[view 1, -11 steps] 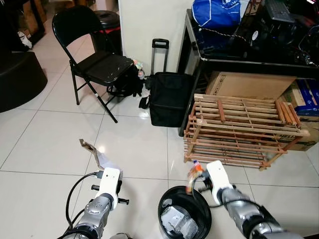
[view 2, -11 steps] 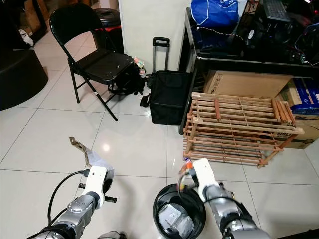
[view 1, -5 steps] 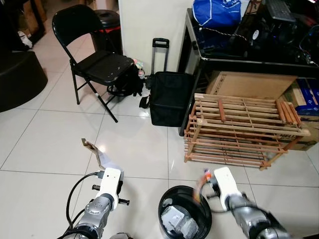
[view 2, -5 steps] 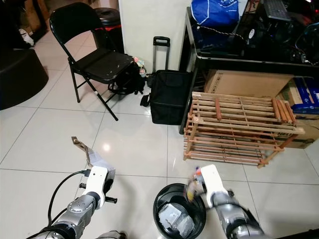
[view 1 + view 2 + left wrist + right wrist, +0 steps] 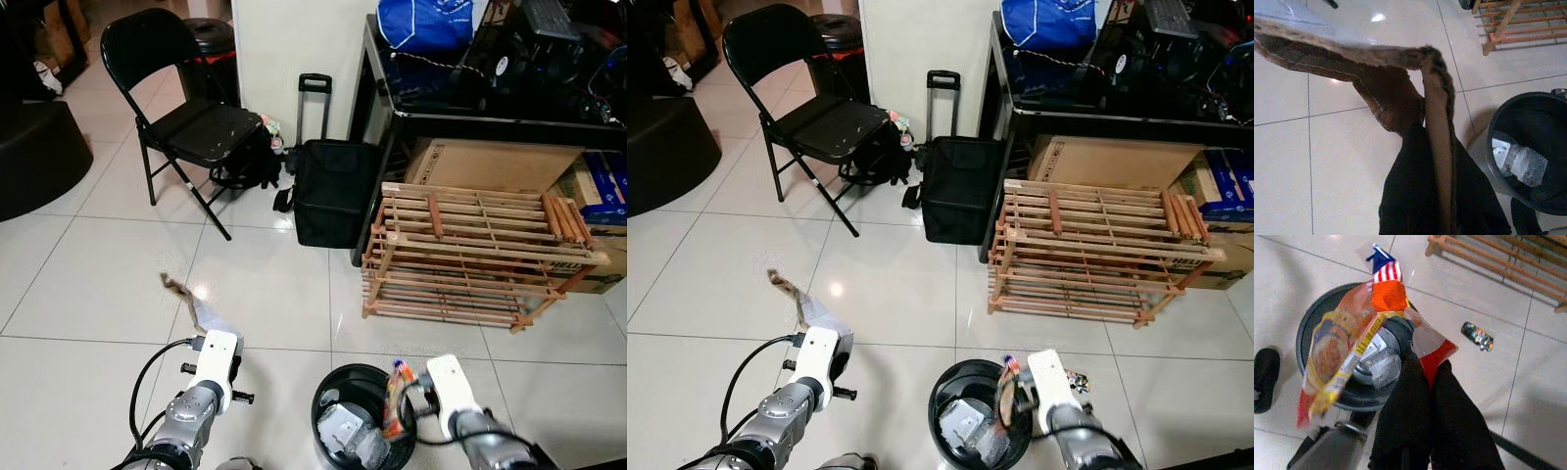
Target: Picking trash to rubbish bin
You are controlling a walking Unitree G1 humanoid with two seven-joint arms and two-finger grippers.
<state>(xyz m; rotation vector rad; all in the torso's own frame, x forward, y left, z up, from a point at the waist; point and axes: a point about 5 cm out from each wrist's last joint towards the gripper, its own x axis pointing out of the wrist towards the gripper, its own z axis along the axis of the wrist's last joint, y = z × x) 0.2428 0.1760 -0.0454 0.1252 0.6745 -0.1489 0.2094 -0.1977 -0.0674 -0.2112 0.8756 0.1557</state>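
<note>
at the far left a black folding chair [image 5: 181,108] stands on the white tiled floor [image 5: 88,274], with a dark round bin [image 5: 211,44] behind it by the wall. nearer the robot, the left gripper [image 5: 1437,122] is raised over the floor to the left of the rubbish bin [image 5: 328,401], its fingers [image 5: 1415,196] clamped on a brown strip of torn cardboard [image 5: 191,304] with a clear plastic film attached; the strip sticks up and away from the arm. the black round rubbish bin sits on the tiles between the two arms and already holds crumpled silvery wrapping [image 5: 1378,364]. the right gripper [image 5: 1410,352] is at the bin's right rim, its fingers [image 5: 1405,411] closed on an orange and yellow snack packet [image 5: 1347,350] with a stars-and-stripes corner; the packet hangs over the bin's opening. a small colourful wrapper [image 5: 1476,336] lies on the floor just beside the bin, on the rack's side. further back, a black trolley bag [image 5: 328,191] with a raised handle stands against the wall. to its right a wooden slatted rack [image 5: 475,255] rests on the floor before a dark table [image 5: 470,122], with cardboard boxes [image 5: 490,166] under it and a blue bag [image 5: 426,22] on top.
</note>
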